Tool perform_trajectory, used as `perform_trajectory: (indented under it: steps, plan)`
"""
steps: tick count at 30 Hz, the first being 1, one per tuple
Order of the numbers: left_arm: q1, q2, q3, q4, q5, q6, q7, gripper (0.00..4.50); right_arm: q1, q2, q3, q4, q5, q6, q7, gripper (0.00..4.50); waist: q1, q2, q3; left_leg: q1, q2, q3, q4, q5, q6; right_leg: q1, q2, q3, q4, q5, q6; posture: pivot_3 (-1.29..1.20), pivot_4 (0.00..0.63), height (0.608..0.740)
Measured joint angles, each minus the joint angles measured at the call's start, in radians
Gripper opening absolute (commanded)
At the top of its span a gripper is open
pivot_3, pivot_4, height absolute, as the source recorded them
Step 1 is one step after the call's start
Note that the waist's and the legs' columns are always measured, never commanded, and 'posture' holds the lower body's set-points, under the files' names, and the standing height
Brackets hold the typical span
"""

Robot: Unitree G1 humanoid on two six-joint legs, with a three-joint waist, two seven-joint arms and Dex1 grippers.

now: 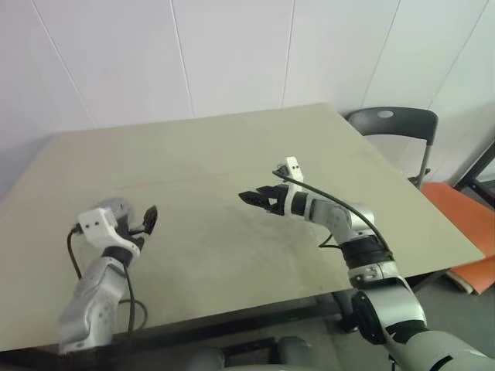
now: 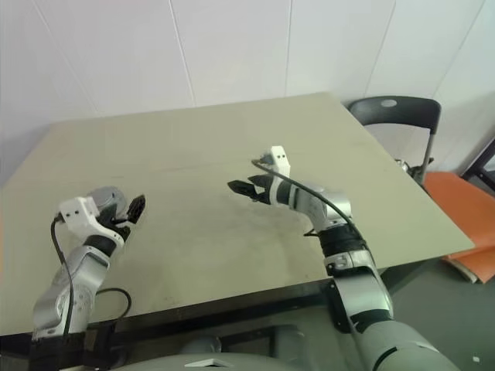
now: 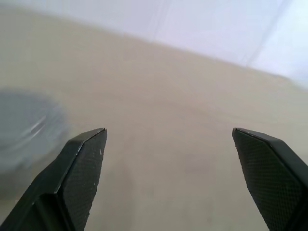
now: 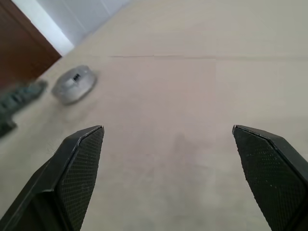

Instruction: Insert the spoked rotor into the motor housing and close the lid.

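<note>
Both grippers wide and empty over a near-bare table

Leftmost, the left gripper (image 1: 149,219) hangs above the table's (image 1: 193,162) left part, its two black fingers (image 3: 82,168) spread wide with nothing between them. Just behind that wrist, partly hidden by the white wrist block, sits a round silvery metal piece, the motor housing (image 1: 116,207). From the right wrist camera the housing (image 4: 74,84) shows as a short flat can lying on the tabletop with a small raised part on its top face, and nothing clasps it. Whether its lid is on cannot be told. In the left wrist view it is a grey blur beside one finger.

Further right, near the table's middle, the right gripper (image 1: 255,199) points toward the left side, its fingers (image 4: 79,163) likewise far apart and holding nothing. A black cable runs along that forearm. A faint straight seam crosses the tabletop beyond both grippers.

Past the table's right corner stands a dark chair (image 1: 394,127) with a round hole in its backrest, and beside it, lower down, something orange (image 1: 460,209) lies near the floor. White wall panels close the scene behind. No writing or label can be read anywhere.
</note>
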Motion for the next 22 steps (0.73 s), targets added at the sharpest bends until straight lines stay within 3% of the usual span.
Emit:
perform_trajectory:
  steps: [6, 11, 22]
  plan:
    - [-0.084, 0.147, -0.090, 0.184, 0.209, -0.223, -0.240, 4.46, 0.044, -0.038, 0.046, -0.006, -0.126, -0.326, 0.107, 4.50, 0.001, -0.003, 0.003, 0.000, 0.004, 0.000, -0.001, 0.000, 0.000, 0.000, 0.004, 0.001, -0.001, 0.001, 0.001, 0.00, 0.000, 0.740]
    - [-0.093, 0.205, -0.094, 0.210, 0.197, -0.278, -0.437, 4.46, 0.054, -0.017, 0.090, 0.051, -0.221, -0.494, 0.104, 4.50, 0.002, -0.003, 0.004, -0.001, 0.005, 0.001, -0.001, 0.000, 0.000, -0.001, 0.003, 0.001, -0.001, 0.004, -0.001, 0.00, 0.000, 0.740]
    - [-0.056, 0.211, -0.075, 0.204, 0.153, -0.281, -0.582, 4.46, 0.081, 0.014, 0.062, 0.065, -0.155, -0.472, 0.210, 4.50, 0.007, -0.004, 0.005, -0.001, 0.003, 0.000, 0.000, 0.000, 0.000, -0.001, -0.001, 0.001, 0.000, 0.005, -0.001, 0.00, 0.000, 0.740]
